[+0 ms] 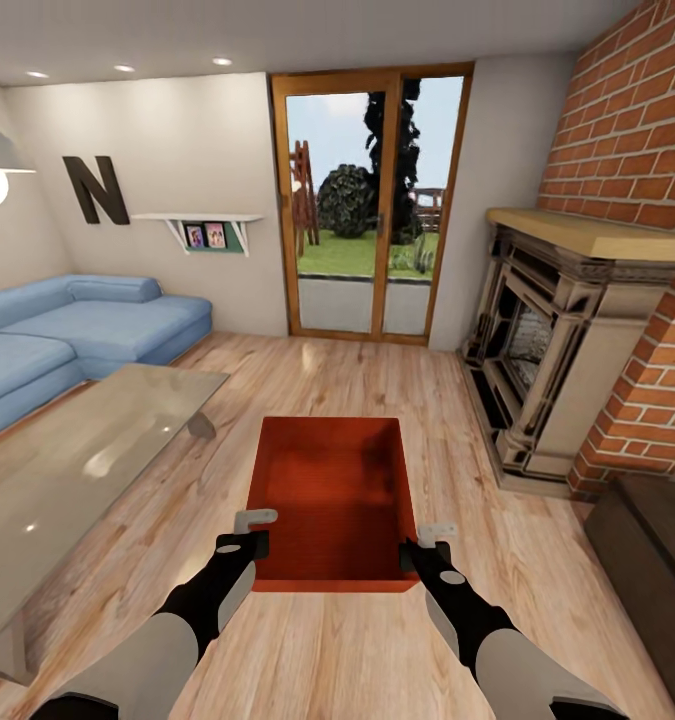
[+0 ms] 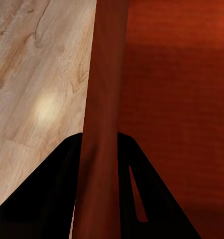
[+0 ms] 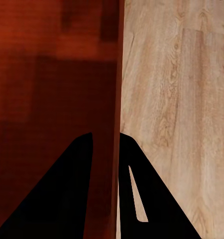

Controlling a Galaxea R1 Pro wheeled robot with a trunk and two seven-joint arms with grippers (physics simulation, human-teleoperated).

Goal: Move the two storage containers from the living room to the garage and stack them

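Orange-red open-top storage container [image 1: 334, 495], plain tapered walls, L pincer [image 1: 245, 545] & R pincer [image 1: 424, 552] each grasping a side wall.

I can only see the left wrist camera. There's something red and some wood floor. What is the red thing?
Observer: It's an orange-red storage container, open on top and empty, in a living room.
Operator: Is just my one gripper on it?
Observer: No. The left gripper straddles the left wall, and the right gripper straddles the right wall.
Operator: What's close by?
Observer: A glass table to your left and a brick fireplace to your right.
Operator: And ahead?
Observer: Glazed wooden doors with a garden outside.
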